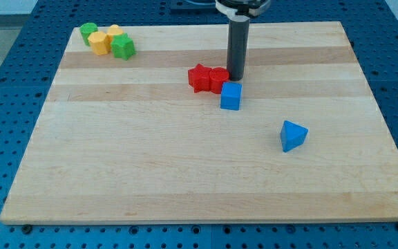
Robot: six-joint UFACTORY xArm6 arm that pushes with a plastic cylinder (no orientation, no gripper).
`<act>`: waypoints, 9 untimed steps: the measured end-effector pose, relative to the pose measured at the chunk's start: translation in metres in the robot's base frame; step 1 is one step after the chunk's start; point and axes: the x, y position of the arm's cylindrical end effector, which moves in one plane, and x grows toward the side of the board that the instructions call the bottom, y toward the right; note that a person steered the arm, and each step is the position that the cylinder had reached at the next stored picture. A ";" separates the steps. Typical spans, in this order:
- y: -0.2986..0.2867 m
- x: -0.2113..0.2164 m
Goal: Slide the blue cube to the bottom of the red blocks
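At the view's top left you see two green blocks (88, 30) (123, 47) and two yellow blocks (99, 43) (114, 32) clustered; mid-board, two red blocks (200, 77) (218, 80) touch; the blue cube (231, 96) sits just below-right of them; my tip (236, 77), a jawless rod holding nothing, stands just above the cube, beside the red pair; one blue triangular block (293, 135) lies well apart, right; no writing shows on the wooden board (150, 166).

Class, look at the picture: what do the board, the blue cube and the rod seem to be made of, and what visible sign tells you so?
Board: pale wood, matt; lengthwise strips with grain show.
Blue cube: probably plastic; even, saturated colour, smooth faces, no grain.
Rod: dark, smooth, slightly shiny; metal or plastic, the look leaves it open. My tip sits just above the cube, beside the red blocks.
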 end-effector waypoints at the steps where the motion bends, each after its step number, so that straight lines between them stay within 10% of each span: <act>1: -0.003 0.000; 4: 0.063 0.029; 9: -0.019 0.059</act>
